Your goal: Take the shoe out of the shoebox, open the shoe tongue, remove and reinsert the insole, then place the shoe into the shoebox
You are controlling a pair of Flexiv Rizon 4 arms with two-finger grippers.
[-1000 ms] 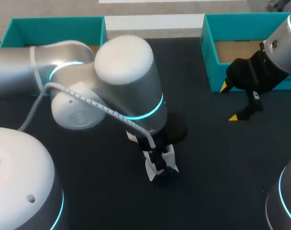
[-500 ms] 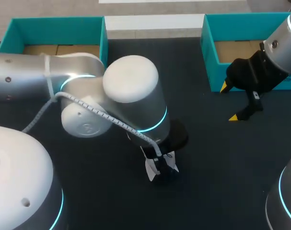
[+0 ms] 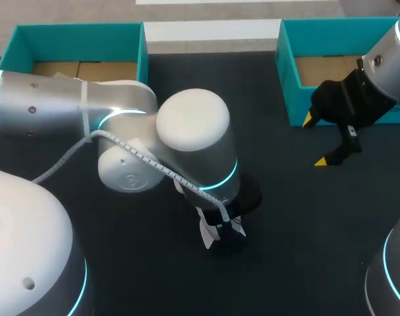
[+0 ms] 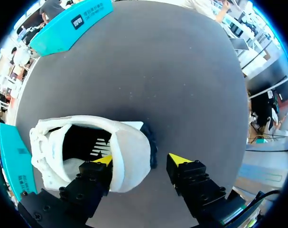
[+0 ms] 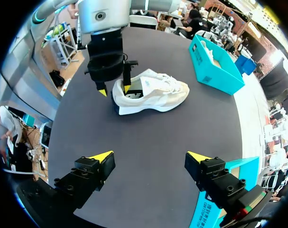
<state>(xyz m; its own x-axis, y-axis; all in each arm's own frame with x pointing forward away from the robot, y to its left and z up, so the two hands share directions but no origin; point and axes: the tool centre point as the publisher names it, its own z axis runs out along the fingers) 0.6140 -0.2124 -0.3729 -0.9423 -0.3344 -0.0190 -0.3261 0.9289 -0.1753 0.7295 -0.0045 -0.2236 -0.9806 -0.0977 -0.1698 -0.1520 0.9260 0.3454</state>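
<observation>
Left wrist view has the white shoe (image 4: pixel 120 152) standing upright on its sole on the dark table (image 4: pixel 181 71), outside both teal shoeboxes and well apart from each. The left gripper (image 4: pixel 142 159) straddles the heel: one yellow tip sits at the collar over the opening, the other stands clear behind the heel, so the fingers are apart and nothing is clamped. The right gripper (image 5: pixel 149 156) hangs spread and empty near the right shoebox (image 3: pixel 285 66). The shoe looks light, with a soft upper that would crumple. The heel collar seems its firmest hold, pinched inside and out. The dark insole (image 4: pixel 87 142) is likely thin and floppy.
</observation>
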